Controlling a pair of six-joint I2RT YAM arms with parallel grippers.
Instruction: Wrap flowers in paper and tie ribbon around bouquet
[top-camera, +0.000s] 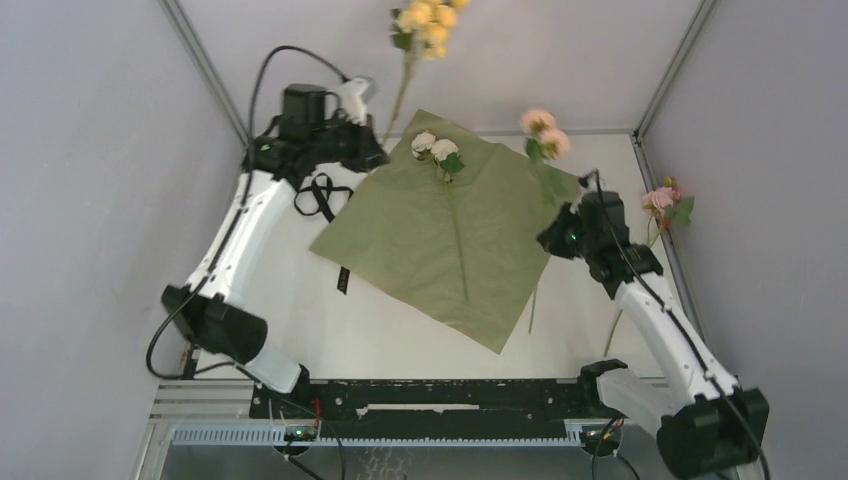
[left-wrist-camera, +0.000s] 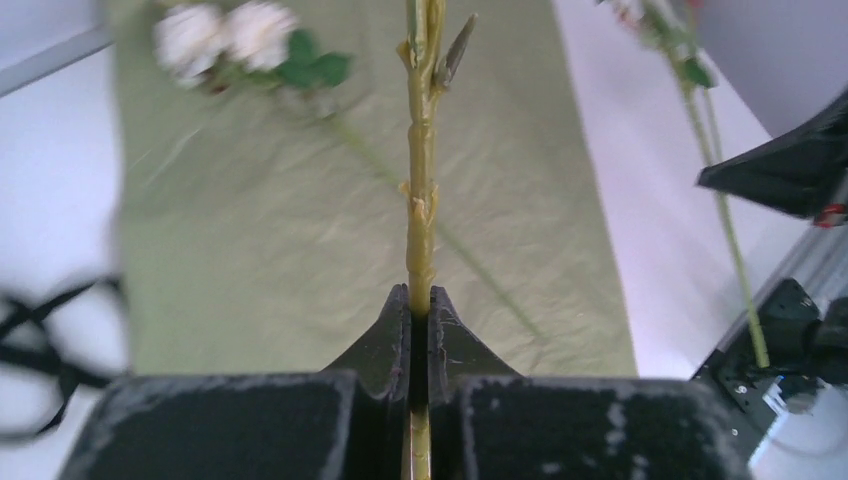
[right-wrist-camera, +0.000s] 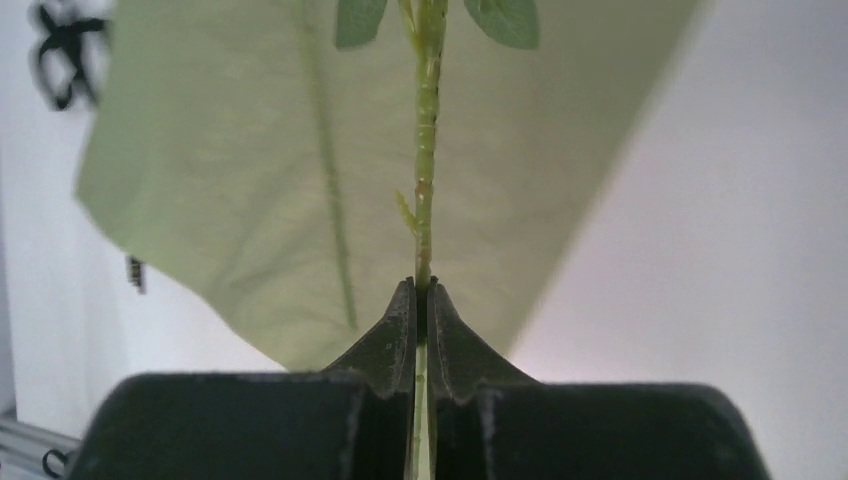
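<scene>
The paper (top-camera: 450, 235) lies flat, olive green face up, with a white flower (top-camera: 435, 147) and its long stem resting on it. At the paper's far left corner my left gripper (top-camera: 383, 142) is shut on the stem (left-wrist-camera: 421, 180) of a yellow flower (top-camera: 427, 20), whose bloom hangs high at the back. My right gripper (top-camera: 550, 238) is shut on the stem (right-wrist-camera: 427, 150) of a peach-pink flower (top-camera: 545, 132) at the paper's right edge. The black ribbon (top-camera: 320, 195) lies tangled left of the paper. No wrapped bouquet is in view.
Another pink flower (top-camera: 662, 200) lies at the table's right edge, beside the right arm. One ribbon end (top-camera: 343, 278) pokes out under the paper's near left edge. Grey walls with metal frame posts (top-camera: 205, 70) close in the table.
</scene>
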